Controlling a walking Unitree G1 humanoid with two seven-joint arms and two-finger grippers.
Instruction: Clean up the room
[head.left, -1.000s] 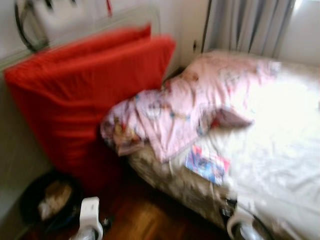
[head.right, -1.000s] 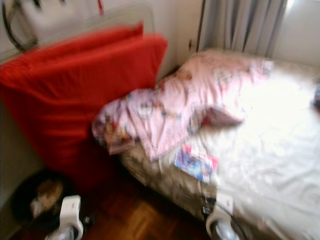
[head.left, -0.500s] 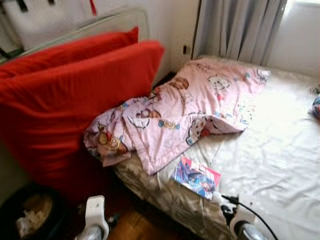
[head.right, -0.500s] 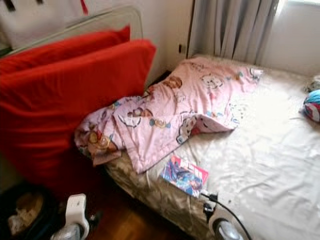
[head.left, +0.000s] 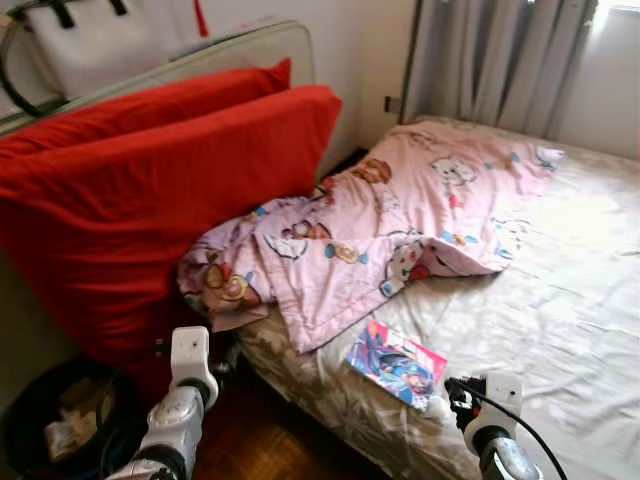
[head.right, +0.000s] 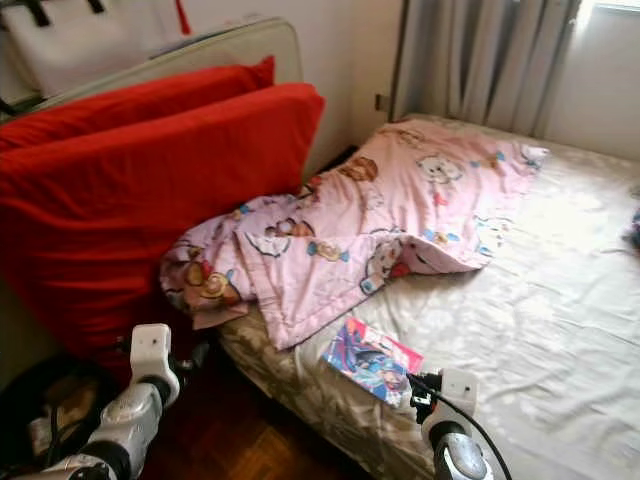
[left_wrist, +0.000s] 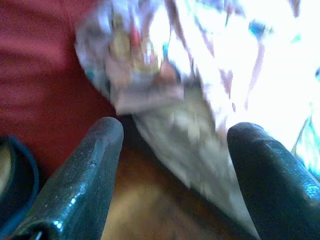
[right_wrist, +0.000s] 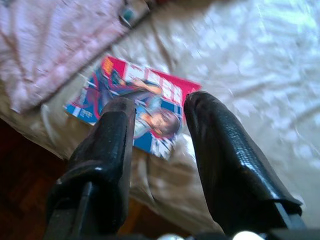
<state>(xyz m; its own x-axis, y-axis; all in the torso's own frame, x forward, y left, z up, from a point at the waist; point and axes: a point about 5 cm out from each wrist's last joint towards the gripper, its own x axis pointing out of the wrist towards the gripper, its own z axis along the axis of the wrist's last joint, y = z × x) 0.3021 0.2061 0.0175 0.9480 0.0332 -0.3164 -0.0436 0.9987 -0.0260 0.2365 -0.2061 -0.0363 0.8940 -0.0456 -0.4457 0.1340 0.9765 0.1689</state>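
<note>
Two plump red cushions (head.left: 160, 190); rumpled pink quilt (head.left: 390, 220); glossy comic (head.left: 397, 362).

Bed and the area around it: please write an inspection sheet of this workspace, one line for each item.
Surface: bed with wrinkled cream sheet.
Job's things: comic book lies flat near the bed's edge; pink blanket is crumpled, one end hanging over the edge.
Clutter: black bin with scraps on the wooden floor.
Grippers: right gripper open, pointing at the comic book; left gripper open, near the blanket's hanging end.
Cables: black cable on the right arm.
Surroundings: red cushions, grey curtain, white bag.
</note>
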